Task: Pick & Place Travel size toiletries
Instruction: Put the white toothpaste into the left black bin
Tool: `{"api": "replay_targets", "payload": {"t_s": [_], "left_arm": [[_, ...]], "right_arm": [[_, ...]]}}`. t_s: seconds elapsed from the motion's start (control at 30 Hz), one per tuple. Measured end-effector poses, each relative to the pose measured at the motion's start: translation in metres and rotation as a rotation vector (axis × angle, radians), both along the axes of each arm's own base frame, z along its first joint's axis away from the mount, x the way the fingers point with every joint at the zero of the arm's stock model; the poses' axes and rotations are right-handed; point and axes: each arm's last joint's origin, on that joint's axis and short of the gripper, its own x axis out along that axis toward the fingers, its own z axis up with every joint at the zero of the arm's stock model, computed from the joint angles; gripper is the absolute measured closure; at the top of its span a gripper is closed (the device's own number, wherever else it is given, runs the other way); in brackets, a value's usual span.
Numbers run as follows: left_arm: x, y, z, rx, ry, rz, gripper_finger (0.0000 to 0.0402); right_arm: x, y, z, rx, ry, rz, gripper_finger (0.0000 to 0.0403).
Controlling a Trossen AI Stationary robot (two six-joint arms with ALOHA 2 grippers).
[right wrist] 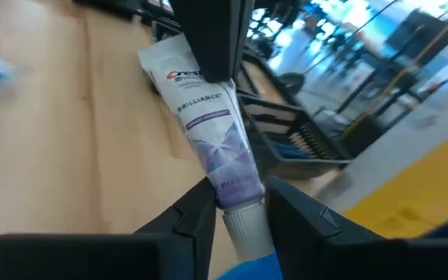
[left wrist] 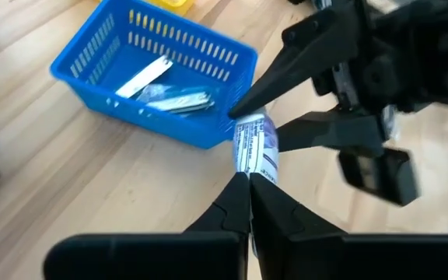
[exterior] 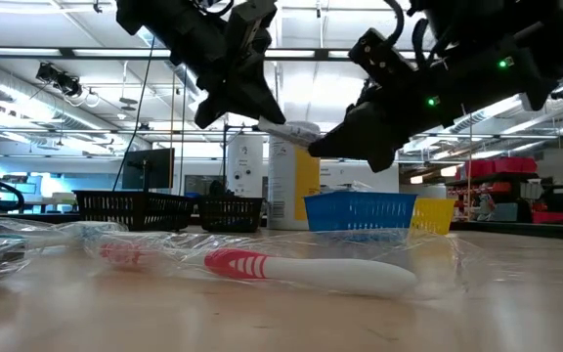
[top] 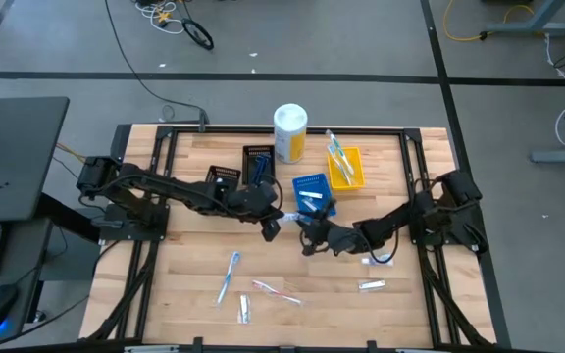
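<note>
A small white toothpaste tube (right wrist: 208, 124) with purple print hangs in the air between my two grippers, just in front of the blue basket (top: 312, 194). My left gripper (left wrist: 247, 183) is shut on it. My right gripper (right wrist: 243, 206) stands open, one finger on each side of the tube's cap end (right wrist: 247, 229). In the low view the tube (exterior: 286, 129) shows well above the table. More toiletries lie on the near half of the table: a blue toothbrush (top: 229, 277), a pink toothbrush (top: 278, 291) and small tubes (top: 371, 285). My left gripper pinches the tube's flat crimped end (right wrist: 166, 62) between its two fingers, coming from the table's left and slanting down. The tube is lifted clear and runs roughly level toward my right gripper. My right gripper's fingers (right wrist: 197, 210) flank the tube's shoulder near the cap; I cannot tell whether they touch it.
The blue basket (left wrist: 154, 78) holds a few packets. A yellow basket (top: 345, 167) with toothbrushes, two black baskets (top: 258, 162) and a white-and-yellow canister (top: 290, 132) stand at the far side. A wrapped pink toothbrush (exterior: 301, 269) lies close to the low camera.
</note>
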Motion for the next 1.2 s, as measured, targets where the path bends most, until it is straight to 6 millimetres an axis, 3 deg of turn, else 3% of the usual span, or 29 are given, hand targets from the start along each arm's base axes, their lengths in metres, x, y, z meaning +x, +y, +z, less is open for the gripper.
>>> {"api": "replay_targets", "payload": {"t_s": [0.33, 0.8, 0.9, 1.03, 1.2], "left_arm": [[-0.009, 0.019, 0.005, 0.002, 0.045, 0.047, 0.0396], [-0.019, 0.023, -0.001, 0.032, 0.164, 0.094, 0.0398], [-0.025, 0.022, 0.007, 0.032, 0.149, 0.099, 0.0397], [-0.048, 0.022, 0.03, 0.057, 0.139, 0.184, 0.0398], [-0.092, 0.016, 0.051, 0.15, 0.181, 0.4, 0.0398]], "right_arm": [[0.001, -0.005, -0.001, 0.123, -0.04, -0.026, 0.0286], [0.002, -0.009, -0.003, 0.183, -0.018, 0.039, 0.0285], [0.003, -0.008, -0.003, 0.182, -0.004, 0.076, 0.0285], [0.003, -0.007, -0.003, 0.215, -0.013, 0.09, 0.0285], [0.003, -0.006, -0.005, 0.238, 0.008, 0.127, 0.0285]]}}
